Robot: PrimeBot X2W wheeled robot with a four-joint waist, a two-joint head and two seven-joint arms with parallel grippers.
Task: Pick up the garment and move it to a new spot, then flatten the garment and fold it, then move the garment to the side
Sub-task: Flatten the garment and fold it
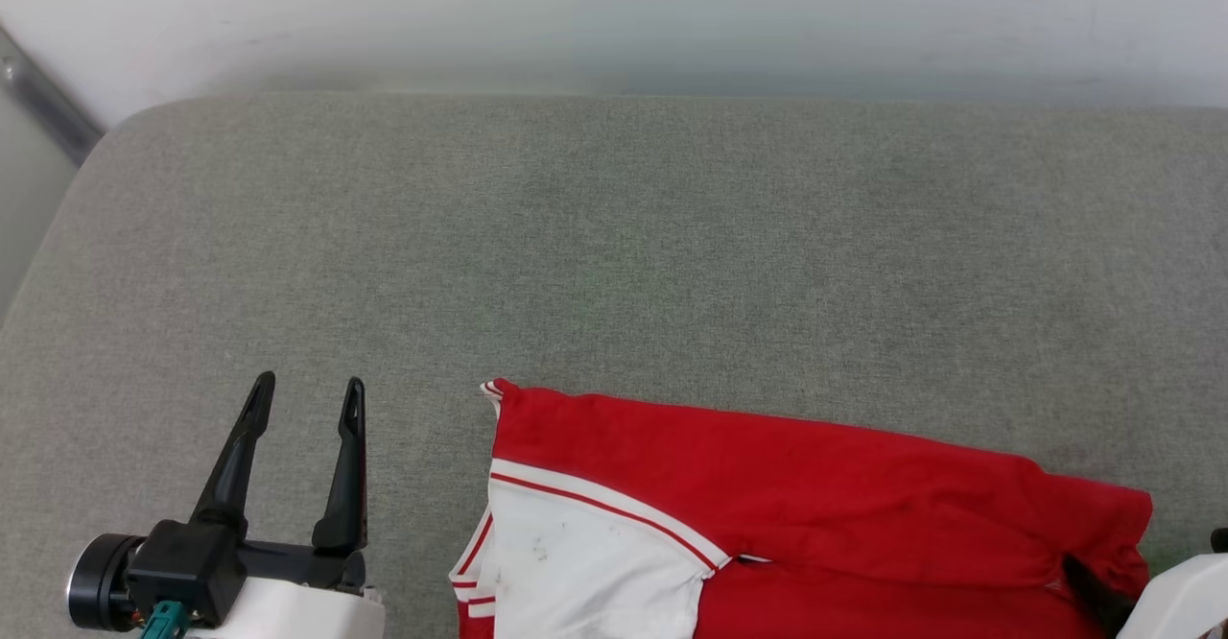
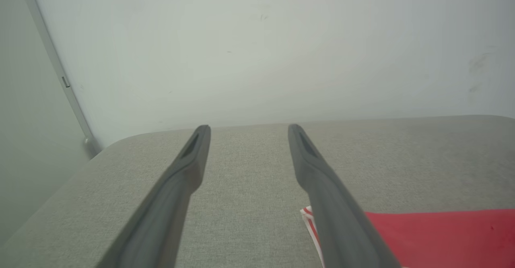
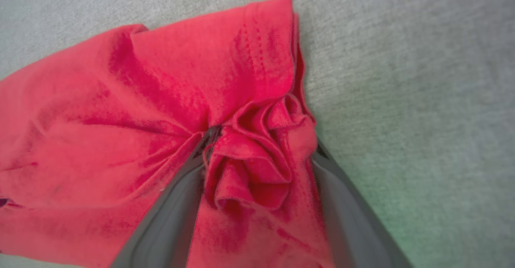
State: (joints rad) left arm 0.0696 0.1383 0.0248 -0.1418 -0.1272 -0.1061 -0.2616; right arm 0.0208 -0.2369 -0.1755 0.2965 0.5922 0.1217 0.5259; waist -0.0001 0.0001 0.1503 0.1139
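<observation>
The garment [image 1: 767,485] lies folded at the near edge of the grey cushioned surface [image 1: 614,236], red with a white sleeve and red-white trim at its left end. My right gripper [image 3: 263,139] is at the garment's right end, open, its fingers pressed down into the cloth with a bunch of red fabric [image 3: 257,159] gathered between them. The head view shows a dark fingertip of the right gripper [image 1: 1098,591] on the red cloth. My left gripper [image 1: 309,385] hovers open and empty, left of the garment. The garment's corner [image 2: 434,236] shows by the right finger in the left wrist view.
A pale wall [image 1: 614,15] rises behind the surface. A metal strip [image 1: 38,92] runs down the wall past the rounded far-left corner. Bare grey fabric stretches beyond and left of the garment.
</observation>
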